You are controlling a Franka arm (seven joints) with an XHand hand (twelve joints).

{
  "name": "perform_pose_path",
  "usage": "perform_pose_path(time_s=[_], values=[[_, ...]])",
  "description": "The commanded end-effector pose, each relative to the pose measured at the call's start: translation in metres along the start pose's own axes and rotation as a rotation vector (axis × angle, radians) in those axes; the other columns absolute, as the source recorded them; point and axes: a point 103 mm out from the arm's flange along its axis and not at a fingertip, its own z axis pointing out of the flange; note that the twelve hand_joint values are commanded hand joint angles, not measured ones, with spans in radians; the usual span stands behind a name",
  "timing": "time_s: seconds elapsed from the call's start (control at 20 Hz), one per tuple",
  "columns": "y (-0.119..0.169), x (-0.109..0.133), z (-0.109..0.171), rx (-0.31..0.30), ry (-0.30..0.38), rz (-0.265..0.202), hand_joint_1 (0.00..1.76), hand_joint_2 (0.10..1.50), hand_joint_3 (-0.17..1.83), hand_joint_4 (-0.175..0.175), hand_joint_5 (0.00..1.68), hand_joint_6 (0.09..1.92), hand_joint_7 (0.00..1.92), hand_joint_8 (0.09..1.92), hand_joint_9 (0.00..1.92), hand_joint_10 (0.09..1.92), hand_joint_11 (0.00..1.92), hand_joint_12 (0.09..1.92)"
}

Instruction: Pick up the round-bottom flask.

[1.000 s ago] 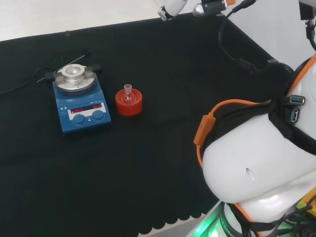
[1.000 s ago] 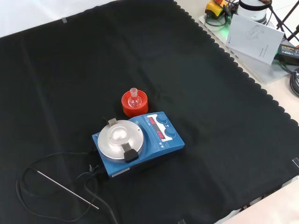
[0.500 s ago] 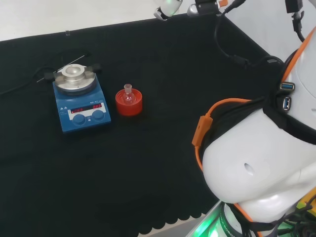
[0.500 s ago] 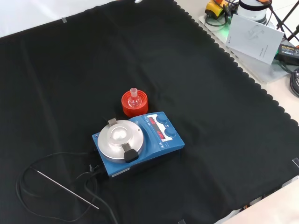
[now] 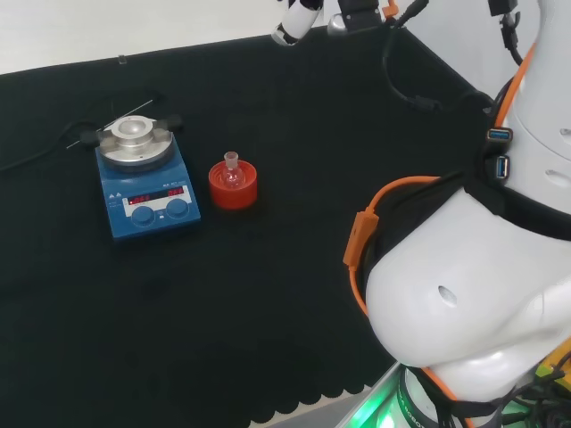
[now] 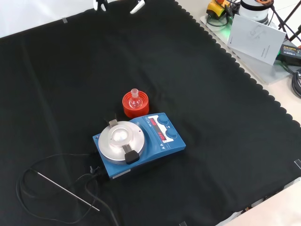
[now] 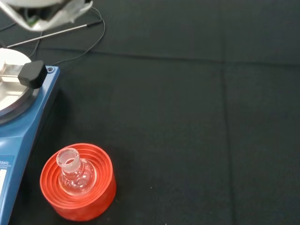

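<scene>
Since a moment ago my hand (image 6: 136, 6) has edged into the front view's top, well away from the flask (image 6: 135, 100); its fingers look relaxed, holding nothing. That flask sits upright in its red stand (image 6: 135, 106), beside the stirrer (image 6: 136, 145). I'm approaching; next I descend over its neck.

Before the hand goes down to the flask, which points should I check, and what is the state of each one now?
1. Round-bottom flask upright in its red ribbed stand: ok.
2. Flask neck free, nothing above it: ok.
3. Stand apart from the blue stirrer plate: cannot tell, they are very close.
4. Hand near the flask: not ok, it is at the far cloth edge.
5. Fingers open for the grasp: cannot tell.
6. Metal rod and cable away from the flask: ok.
</scene>
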Motion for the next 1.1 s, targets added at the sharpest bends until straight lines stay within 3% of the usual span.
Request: perform_pose_path(time_s=[0.05,1.1], values=[[0.008,0.012,0.008,0.018,-0.018,-0.018,0.85,0.50,0.92,-0.147,0.21,0.81,0.52,0.96,0.64,0.93,0.43,1.43],[0.023,0.055,0.036,0.090,-0.032,-0.119,0.92,0.43,0.93,-0.167,0.21,0.83,0.54,1.00,0.70,0.91,0.57,1.35]])
